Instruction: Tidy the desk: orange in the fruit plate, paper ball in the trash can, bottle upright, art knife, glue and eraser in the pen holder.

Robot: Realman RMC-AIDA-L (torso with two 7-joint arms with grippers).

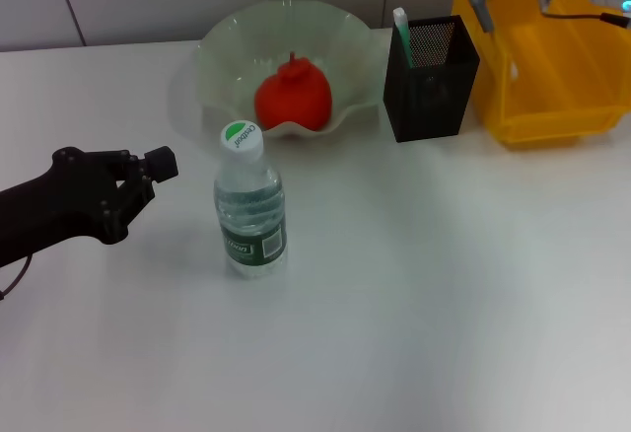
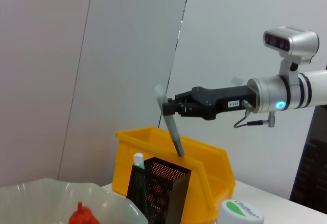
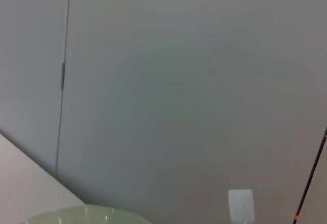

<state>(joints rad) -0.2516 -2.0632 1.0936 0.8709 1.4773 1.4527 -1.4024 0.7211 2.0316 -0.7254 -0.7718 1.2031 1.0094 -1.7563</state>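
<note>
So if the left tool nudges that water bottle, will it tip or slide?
The bottle stands upright on the white table, tall over a narrow base, so a push near the cap would probably tip it. It looks mostly full, so likely heavy enough to resist a low nudge and slide instead. If tipped, its round body would probably roll. The left tool sits beside it, apart.

Our left arm lies over the table's left edge, its black left gripper (image 1: 158, 168) reaching inward well above the surface; whether its fingers are parted we cannot make out. Our right arm stretches level above the far right corner, its right gripper (image 2: 171, 109) pinched on a slim grey tool (image 2: 172, 127).
</note>
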